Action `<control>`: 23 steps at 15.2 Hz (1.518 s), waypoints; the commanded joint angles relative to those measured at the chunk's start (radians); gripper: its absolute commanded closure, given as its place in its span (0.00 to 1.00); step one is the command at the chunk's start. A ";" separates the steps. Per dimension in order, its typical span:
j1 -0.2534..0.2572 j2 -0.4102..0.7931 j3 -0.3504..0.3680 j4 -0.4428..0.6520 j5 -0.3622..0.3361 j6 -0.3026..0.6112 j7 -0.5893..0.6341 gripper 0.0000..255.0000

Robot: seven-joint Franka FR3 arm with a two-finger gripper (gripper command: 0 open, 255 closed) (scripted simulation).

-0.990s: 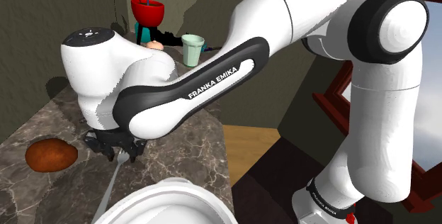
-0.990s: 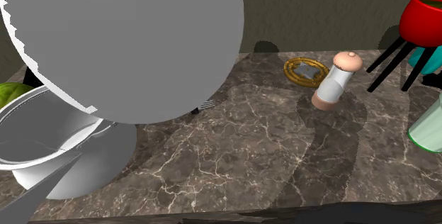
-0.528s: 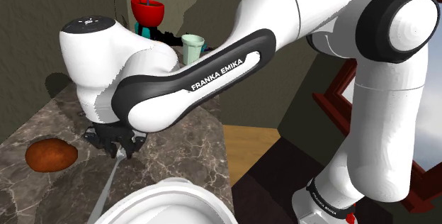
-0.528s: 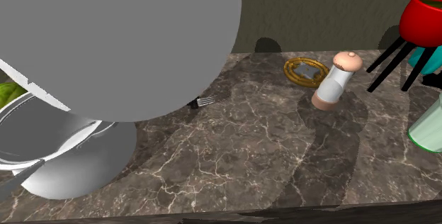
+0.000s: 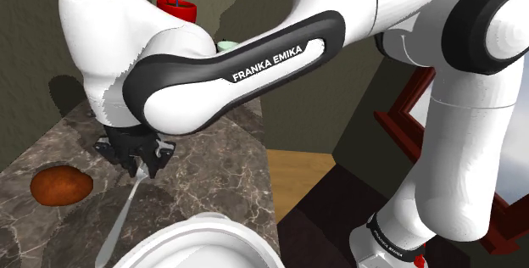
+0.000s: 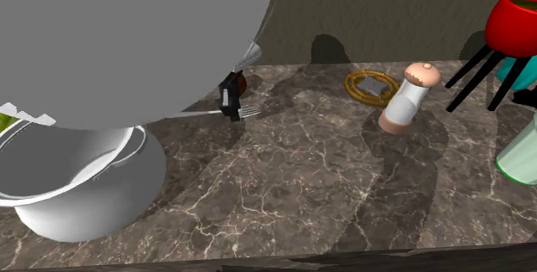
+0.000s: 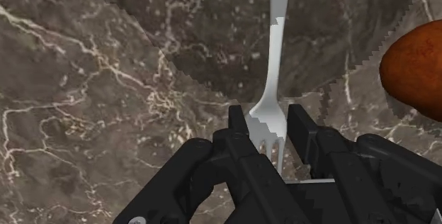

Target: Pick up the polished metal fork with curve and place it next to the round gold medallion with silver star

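My gripper point(image 5: 136, 163) is shut on the metal fork point(image 5: 121, 215), clasping it at the neck just behind the tines. The long handle slants away from the fingers, over the marble counter point(image 5: 212, 173). In the wrist view the fork point(image 7: 273, 74) runs straight out from between the fingertips point(image 7: 241, 127) of the gripper point(image 7: 271, 127). In the second exterior view the gripper point(image 6: 231, 98) holds the fork point(image 6: 202, 114) level, a little above the counter. The round gold medallion point(image 6: 372, 85) with a silver centre lies flat near the back wall, well to that view's right of the fork.
A white bowl point(image 6: 77, 184) stands close under the fork's handle. A brown rounded object point(image 5: 61, 186) lies beside the gripper. A shaker with a pinkish cap point(image 6: 409, 98) stands right beside the medallion. A red pot on black legs point(image 6: 516, 21) and a pale green cup point(image 6: 521, 158) stand beyond.
The arm has risen and carried the fork up with it. In the second exterior view the arm's grey bulk has moved up, uncovering the gripper and fork.
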 commanded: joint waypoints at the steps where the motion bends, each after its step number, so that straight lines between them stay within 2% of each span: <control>1: -0.001 -0.009 0.005 0.018 0.009 -0.024 -0.006 1.00; 5: -0.004 -0.024 0.012 0.041 0.024 -0.058 -0.017 1.00; 10: 0.025 0.122 -0.042 0.252 -0.040 -0.135 -0.080 1.00; 15: 0.082 0.293 -0.097 0.536 -0.092 -0.241 -0.161 1.00; 17: 0.118 0.378 -0.121 0.690 -0.111 -0.299 -0.203 1.00; 19: 0.175 0.489 -0.150 0.902 -0.132 -0.380 -0.257 1.00; 23: 0.155 0.483 -0.149 0.832 -0.133 -0.323 -0.242 1.00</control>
